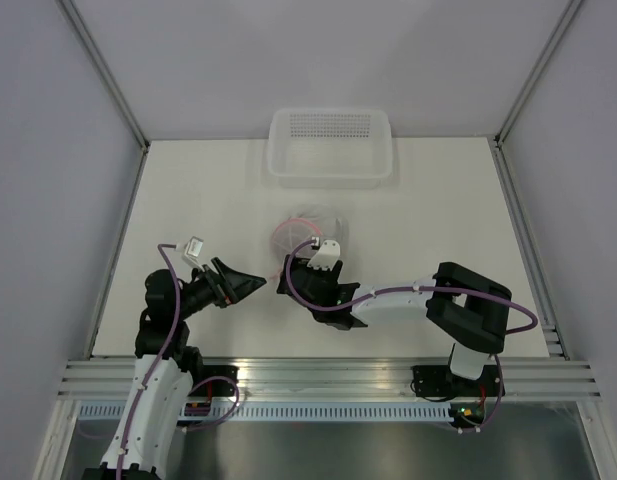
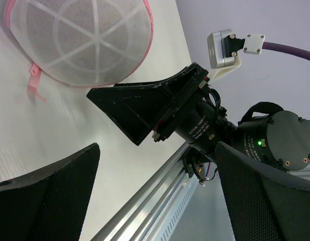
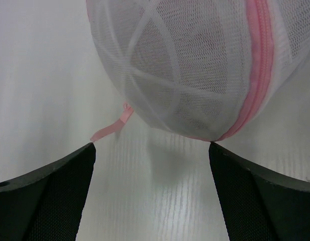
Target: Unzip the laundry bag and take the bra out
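Laundry bag (image 3: 195, 65) zipper (image 3: 260, 65) apparently closed; top cropped.

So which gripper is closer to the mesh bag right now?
The right gripper: it is open and sits right at the near edge of the laundry bag, while the left gripper is further off to the left.

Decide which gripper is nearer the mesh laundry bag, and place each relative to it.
Right. The right gripper sits open just short of the laundry bag on its near side. The left gripper is farther off, toward the bag's near left.
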`<state>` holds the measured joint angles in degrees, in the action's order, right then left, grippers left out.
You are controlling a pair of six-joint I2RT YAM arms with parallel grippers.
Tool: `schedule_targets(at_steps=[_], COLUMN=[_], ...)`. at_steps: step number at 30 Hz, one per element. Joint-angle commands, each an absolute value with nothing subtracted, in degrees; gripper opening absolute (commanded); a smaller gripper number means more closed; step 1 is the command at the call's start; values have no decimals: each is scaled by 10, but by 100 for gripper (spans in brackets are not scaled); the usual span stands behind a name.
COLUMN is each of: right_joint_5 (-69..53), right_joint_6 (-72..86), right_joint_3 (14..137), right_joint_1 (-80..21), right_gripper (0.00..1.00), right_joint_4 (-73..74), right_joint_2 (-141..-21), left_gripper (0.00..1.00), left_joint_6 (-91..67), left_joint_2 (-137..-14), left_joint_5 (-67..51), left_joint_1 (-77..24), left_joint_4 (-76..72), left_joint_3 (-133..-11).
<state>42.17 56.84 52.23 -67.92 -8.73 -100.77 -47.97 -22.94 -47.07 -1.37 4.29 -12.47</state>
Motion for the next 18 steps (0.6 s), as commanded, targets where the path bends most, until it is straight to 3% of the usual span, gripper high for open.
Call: schedule_targets(at_steps=[1,12,18], right_joint_5=[438,464,533], right_joint_6=[581,618,663], right_joint_3=[547,500,527], right_joint_1=[-679,-679,-679], right_gripper=[98,98,98], right_joint_4=[-42,-141,-93], right_joint_2=[-1004,-1011,-1034], left_gripper=[99,100,100], left_joint_6=[-460,-470,-477], left_joint_2=[-229,-223,-214], left_joint_5=[-481,-491,-490], left_joint_1=[-13,-13,-13], left_joint_4=[46,52,55], left_joint_3=[-144,-142,-141])
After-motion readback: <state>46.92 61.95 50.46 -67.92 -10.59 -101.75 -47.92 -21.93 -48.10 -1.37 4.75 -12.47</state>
